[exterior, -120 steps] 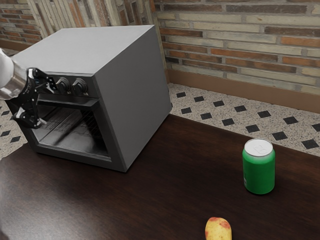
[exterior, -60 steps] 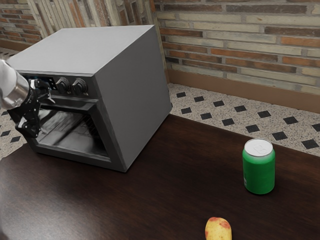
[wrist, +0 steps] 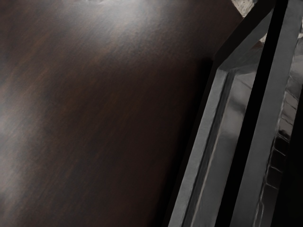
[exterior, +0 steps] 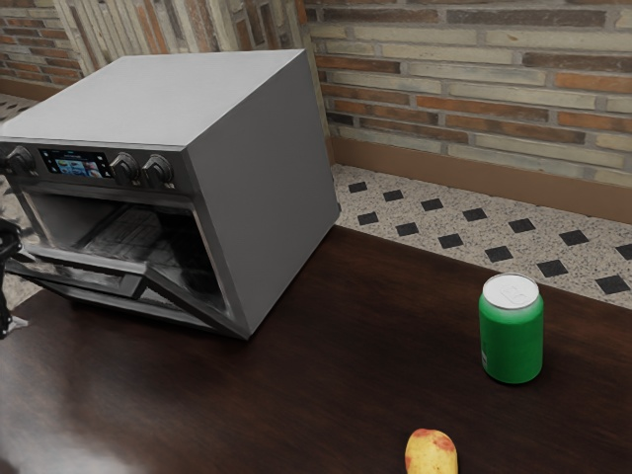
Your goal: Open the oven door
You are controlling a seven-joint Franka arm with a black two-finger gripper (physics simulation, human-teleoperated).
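At the exterior view's left edge my gripper [exterior: 10, 281] is partly cut off, its two fingers apart, one above the other, beside the free upper edge of the oven door [exterior: 188, 304]. The door leans outward from its bottom edge, partly open, with the dark cavity showing above it. The oven [exterior: 259, 188] is a grey box with knobs and a lit display above the opening. In the wrist view the door [wrist: 203, 137] runs as slanting grey bars beside the table surface. Whether a finger touches the door is hard to tell.
A green can [exterior: 512, 336] stands upright on the dark table [exterior: 336, 365], well away from the oven. A yellow and red fruit [exterior: 432, 454] lies at the table's near side. A brick wall [exterior: 474, 89] rises behind the patterned floor.
The door has swung outward and down from its nearly closed position. My gripper has moved away from the oven front, toward the exterior view's left edge and lower.
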